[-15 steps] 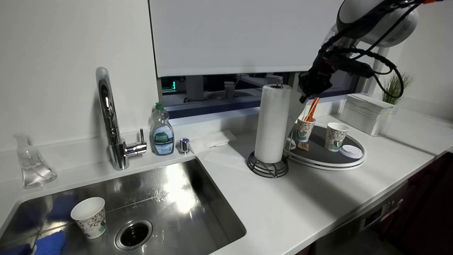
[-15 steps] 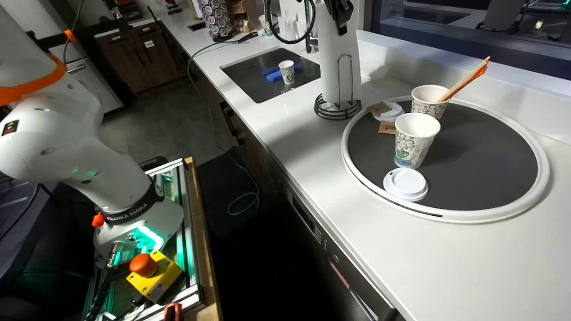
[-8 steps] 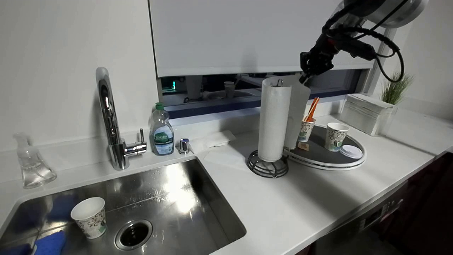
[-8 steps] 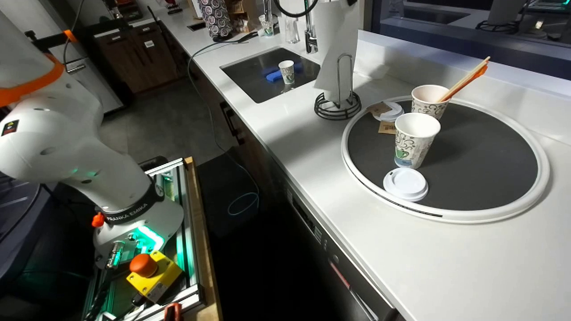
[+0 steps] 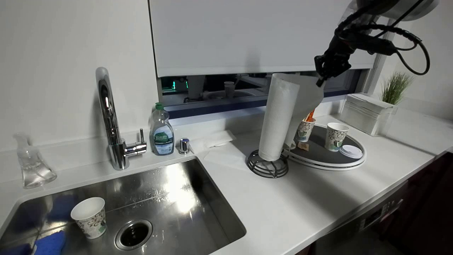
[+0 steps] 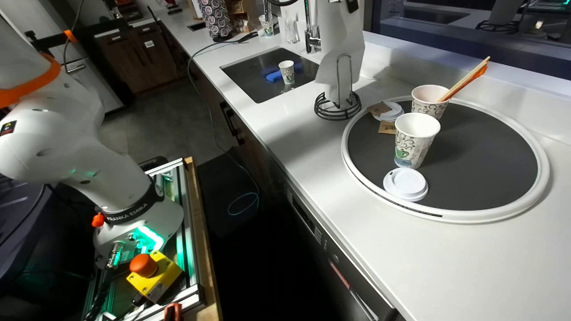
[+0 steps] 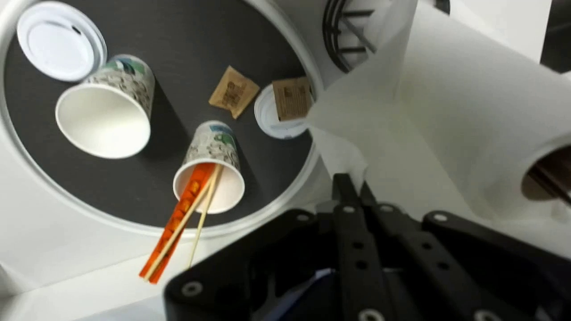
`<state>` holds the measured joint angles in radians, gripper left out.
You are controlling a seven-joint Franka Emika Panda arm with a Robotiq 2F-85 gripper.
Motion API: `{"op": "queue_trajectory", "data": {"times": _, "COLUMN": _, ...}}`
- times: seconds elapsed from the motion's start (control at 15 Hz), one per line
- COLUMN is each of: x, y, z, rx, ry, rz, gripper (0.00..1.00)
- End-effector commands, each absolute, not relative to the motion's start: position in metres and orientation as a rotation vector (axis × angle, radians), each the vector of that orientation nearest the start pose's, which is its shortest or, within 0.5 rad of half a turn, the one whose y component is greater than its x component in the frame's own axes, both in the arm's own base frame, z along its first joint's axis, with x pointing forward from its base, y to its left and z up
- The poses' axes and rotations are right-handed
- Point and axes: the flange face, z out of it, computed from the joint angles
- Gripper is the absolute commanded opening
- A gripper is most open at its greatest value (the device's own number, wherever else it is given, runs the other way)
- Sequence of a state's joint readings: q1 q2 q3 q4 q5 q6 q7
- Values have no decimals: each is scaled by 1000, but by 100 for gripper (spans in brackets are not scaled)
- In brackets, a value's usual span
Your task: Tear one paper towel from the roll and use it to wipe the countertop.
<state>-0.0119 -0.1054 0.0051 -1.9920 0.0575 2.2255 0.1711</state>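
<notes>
While the paper towel (image 5: 307, 93) is hanging off the leaning roll (image 5: 278, 120), the gripper (image 7: 354, 182) is pinching its edge, so tearing's pretty likely happening; next it's probably needing one sharp tug.

At the back edge of the countertop (image 5: 262, 209), behind the sink (image 5: 177, 223), the label (image 5: 163, 139) on the dish soap bottle (image 5: 162, 131) reads "SEVENTH" — the smaller lines under it are blurred. Off the front edge, the black collar (image 6: 128, 215) around the base (image 6: 120, 232) of the robot arm (image 6: 67, 129) carries "FRANKA EMIKA" in white capitals. Between those two edges, the print on the brown packets (image 7: 234, 92) is too soft to read — so are the tiny marks on the control panel (image 5: 384, 209) below the front edge.
</notes>
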Motion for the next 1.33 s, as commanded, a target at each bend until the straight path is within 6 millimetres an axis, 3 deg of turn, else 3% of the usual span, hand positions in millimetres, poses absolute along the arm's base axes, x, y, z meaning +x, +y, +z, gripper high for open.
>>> {"op": "queue_trajectory", "data": {"times": 0.0, "x": 547, "y": 8, "z": 514, "rx": -2943, "ry": 289, "rz": -284, "gripper": 0}}
{"op": "queue_trajectory", "data": {"times": 0.33, "x": 552, "y": 10, "z": 468, "rx": -2871, "ry": 412, "rz": -143, "gripper": 0}}
{"op": "queue_trajectory", "data": {"times": 0.73, "x": 524, "y": -27, "z": 406, "rx": -2891, "ry": 693, "rz": 40, "gripper": 0}}
{"op": "queue_trajectory", "data": {"times": 0.93, "x": 520, "y": -40, "z": 404, "rx": -2853, "ry": 777, "rz": 9, "gripper": 0}}
{"op": "queue_trajectory", "data": {"times": 1.13, "x": 520, "y": -42, "z": 417, "rx": -2855, "ry": 790, "rz": -31, "gripper": 0}}
{"op": "queue_trajectory", "data": {"times": 1.27, "x": 512, "y": -49, "z": 405, "rx": -2857, "ry": 840, "rz": 61, "gripper": 0}}
